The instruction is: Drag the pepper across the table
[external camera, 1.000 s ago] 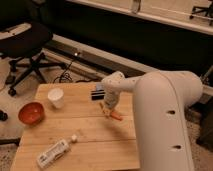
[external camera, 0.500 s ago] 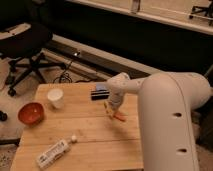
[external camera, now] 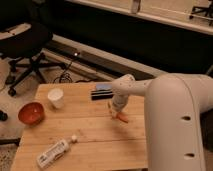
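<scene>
While the big white arm (external camera: 175, 115) hangs over the table (external camera: 85, 135), its gripper (external camera: 116, 112) sits down on the pepper (external camera: 121, 118) near the middle-right; can't tell its grip. Red bowl (external camera: 31, 113), bottle (external camera: 52, 153), white cup (external camera: 55, 98) sit left

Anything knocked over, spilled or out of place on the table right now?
One thing: the white bottle lies on its side near the table's front left corner. No spill shows. The white cup and red bowl sit upright. The hand is down at the pepper.
</scene>
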`<state>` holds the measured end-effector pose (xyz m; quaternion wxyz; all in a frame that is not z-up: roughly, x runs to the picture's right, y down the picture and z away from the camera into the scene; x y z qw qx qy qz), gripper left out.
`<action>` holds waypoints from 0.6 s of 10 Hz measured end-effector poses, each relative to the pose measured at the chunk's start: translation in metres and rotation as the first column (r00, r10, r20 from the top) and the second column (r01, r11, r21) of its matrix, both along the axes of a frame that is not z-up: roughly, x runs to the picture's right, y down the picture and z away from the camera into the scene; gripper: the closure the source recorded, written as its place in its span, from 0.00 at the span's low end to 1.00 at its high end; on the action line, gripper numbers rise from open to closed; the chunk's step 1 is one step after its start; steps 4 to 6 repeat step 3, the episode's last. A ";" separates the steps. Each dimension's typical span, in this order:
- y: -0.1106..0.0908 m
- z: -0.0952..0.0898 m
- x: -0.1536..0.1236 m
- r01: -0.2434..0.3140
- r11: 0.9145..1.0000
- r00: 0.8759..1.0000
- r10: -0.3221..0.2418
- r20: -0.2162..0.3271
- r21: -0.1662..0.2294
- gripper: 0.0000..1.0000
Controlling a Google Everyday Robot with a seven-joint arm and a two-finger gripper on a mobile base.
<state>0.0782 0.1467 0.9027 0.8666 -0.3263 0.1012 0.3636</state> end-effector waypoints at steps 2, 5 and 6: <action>0.003 -0.003 0.008 -0.021 1.000 1.000 0.021 -0.010 0.003 0.60; 0.005 -0.004 0.011 -0.041 0.999 0.999 0.041 -0.012 0.003 0.60; 0.005 -0.004 0.011 -0.041 0.999 0.999 0.041 -0.012 0.003 0.60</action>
